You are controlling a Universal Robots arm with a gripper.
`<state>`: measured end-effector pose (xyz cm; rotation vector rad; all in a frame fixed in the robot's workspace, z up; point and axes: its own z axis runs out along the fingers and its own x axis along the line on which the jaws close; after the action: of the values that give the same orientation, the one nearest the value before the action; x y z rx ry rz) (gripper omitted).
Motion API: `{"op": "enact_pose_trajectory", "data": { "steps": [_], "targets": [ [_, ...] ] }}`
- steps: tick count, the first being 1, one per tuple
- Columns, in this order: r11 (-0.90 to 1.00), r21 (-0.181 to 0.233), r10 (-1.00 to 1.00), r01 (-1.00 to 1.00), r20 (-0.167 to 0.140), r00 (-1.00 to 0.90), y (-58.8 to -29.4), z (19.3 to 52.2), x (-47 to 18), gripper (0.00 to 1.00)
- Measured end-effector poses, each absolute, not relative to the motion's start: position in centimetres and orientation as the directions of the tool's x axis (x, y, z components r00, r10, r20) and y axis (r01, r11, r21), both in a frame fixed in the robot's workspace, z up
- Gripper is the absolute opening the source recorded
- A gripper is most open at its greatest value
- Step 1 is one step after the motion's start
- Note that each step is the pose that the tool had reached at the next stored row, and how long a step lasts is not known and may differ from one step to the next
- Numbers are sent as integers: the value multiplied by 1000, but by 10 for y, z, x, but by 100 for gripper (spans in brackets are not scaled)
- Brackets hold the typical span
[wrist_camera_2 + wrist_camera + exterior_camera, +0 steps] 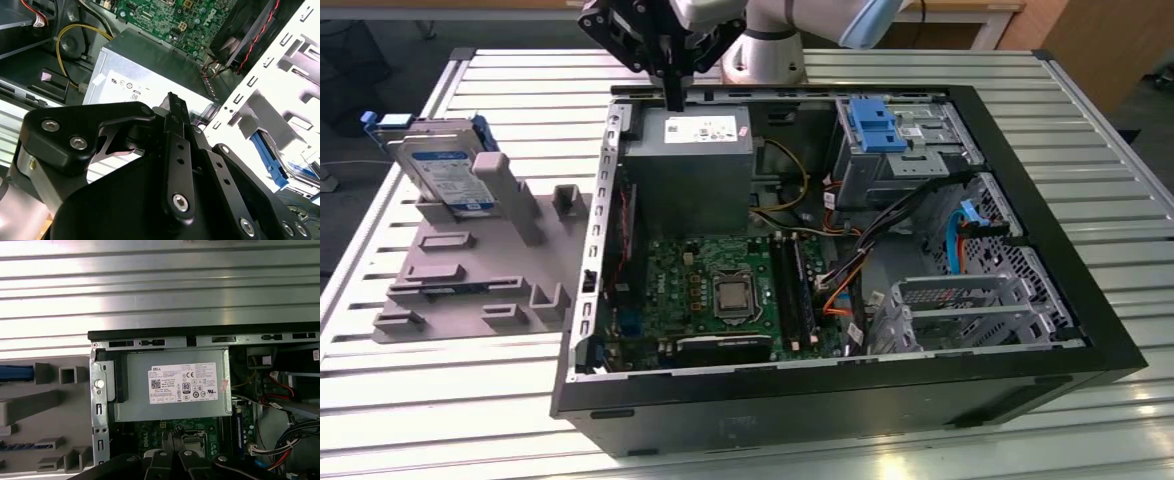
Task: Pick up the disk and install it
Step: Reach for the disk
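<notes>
The disk (443, 168), silver-grey with a blue-and-white label and blue side rails, stands on edge in a grey fixture (467, 270) at the exterior view's left, outside the open computer case (854, 390). My gripper (675, 100) hangs over the case's far rim, above the grey power supply box (687, 155), well to the right of the disk. Its fingers are shut together with nothing between them, as both wrist views show (173, 441) (173, 102). A blue rail of the disk (15, 372) peeks in beside the fixture in the first wrist view.
Inside the case lie the green motherboard (707, 285), cable bundles (854, 260), a bare blue bracket (878, 125) in the far right bay and a metal drive cage (947, 305) near the front right. The case and fixture sit on a ribbed metal table (1067, 130).
</notes>
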<state>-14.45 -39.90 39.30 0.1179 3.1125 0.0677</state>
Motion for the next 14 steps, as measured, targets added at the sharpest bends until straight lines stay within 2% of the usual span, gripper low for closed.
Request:
{"op": "enact_pose_trajectory", "data": {
  "steps": [14],
  "targets": [
    [996,44,76,75,-24,-997,-399,393,-151,11]
  ]
}}
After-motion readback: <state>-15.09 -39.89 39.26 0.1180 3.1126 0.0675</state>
